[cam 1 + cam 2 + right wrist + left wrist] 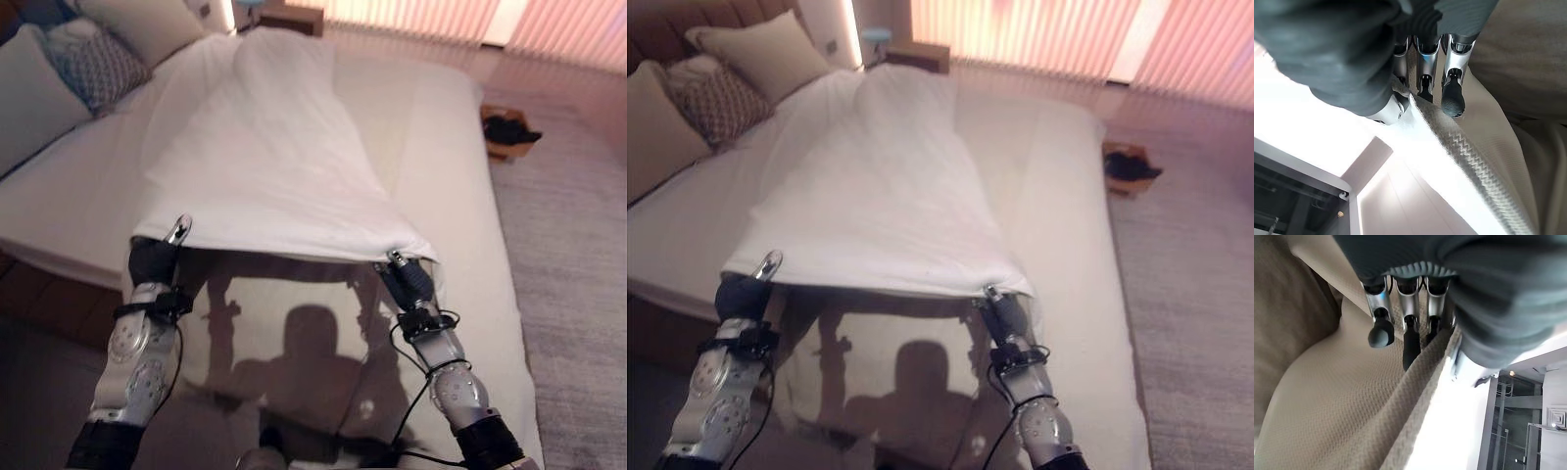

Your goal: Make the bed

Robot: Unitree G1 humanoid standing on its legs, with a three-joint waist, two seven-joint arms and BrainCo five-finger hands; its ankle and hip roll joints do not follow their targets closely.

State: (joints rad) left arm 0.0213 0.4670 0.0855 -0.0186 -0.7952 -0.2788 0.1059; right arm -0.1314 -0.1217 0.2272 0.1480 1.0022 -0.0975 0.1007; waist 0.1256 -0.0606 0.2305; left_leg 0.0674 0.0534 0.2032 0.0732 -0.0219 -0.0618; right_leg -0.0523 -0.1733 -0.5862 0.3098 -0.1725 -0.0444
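Observation:
A white blanket (265, 147) lies in a long strip across the bed (446, 166), from the far side to its near edge, which is lifted off the mattress. My left hand (155, 257) holds the near left corner and my right hand (407, 276) holds the near right corner. In the left wrist view the fingers (1405, 328) curl over the woven hem of the blanket (1415, 396). In the right wrist view the fingers (1452, 90) and thumb pinch the hem of the blanket (1459, 147). The underside of the raised edge is in shadow.
Pillows (93, 64) are stacked at the head of the bed on the left, one patterned. A nightstand (289, 17) stands behind the bed. A small box with dark contents (509, 132) sits on the carpet to the right. Curtains (1038, 29) line the far wall.

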